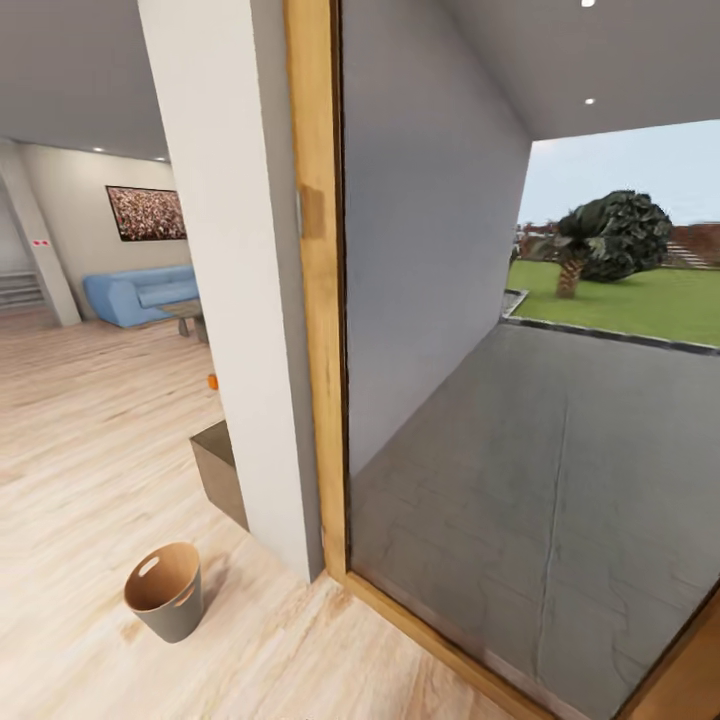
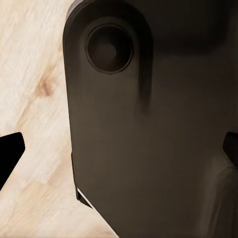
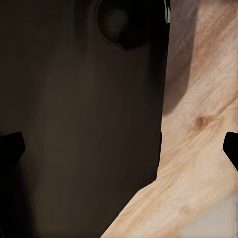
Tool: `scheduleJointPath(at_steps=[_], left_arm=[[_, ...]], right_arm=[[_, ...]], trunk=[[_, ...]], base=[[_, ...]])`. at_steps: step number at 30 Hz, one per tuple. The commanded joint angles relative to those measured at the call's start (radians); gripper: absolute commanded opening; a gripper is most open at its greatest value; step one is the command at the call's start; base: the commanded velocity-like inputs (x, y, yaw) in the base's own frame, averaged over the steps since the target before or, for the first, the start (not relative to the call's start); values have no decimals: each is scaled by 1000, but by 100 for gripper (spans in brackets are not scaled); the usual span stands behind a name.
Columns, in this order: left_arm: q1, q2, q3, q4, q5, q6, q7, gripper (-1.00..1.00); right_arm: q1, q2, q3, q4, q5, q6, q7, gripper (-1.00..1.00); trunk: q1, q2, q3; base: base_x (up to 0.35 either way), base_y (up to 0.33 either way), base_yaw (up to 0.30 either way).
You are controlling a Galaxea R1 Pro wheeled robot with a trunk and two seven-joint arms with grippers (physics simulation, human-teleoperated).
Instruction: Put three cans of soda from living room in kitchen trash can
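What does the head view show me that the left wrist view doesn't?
Head view alone: the bin on the floor, a white pillar, a wood-framed glass door with a patio and lawn beyond, a blue sofa far back, and a small orange thing on the floor, perhaps a can. Left wrist view alone: a dark robot part up close, with the black fingers spread at the edges. Both share the light wood floor.

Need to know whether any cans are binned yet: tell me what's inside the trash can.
The trash can tilts toward the camera; the visible brown inner wall is bare, no can in sight. Its near rim hides the bottom.
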Motion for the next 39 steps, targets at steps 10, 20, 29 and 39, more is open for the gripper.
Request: scheduleJointPath(at_steps=[10, 20, 29, 39], left_arm=[[0, -1, 0, 0, 0, 0, 0, 100], [0, -2, 0, 0, 0, 0, 0, 100], [0, -2, 0, 0, 0, 0, 0, 100], [0, -2, 0, 0, 0, 0, 0, 100]], right_arm=[[0, 0, 0, -1, 0, 0, -2, 100], [0, 0, 0, -1, 0, 0, -2, 100], [0, 0, 1, -1, 0, 0, -3, 100], [0, 0, 1, 0, 0, 0, -6, 100]], trunk=[[0, 0, -6], [0, 0, -11], [0, 0, -16], [0, 0, -22]], base=[[0, 0, 271], [0, 0, 271], [0, 0, 271], [0, 0, 271]])
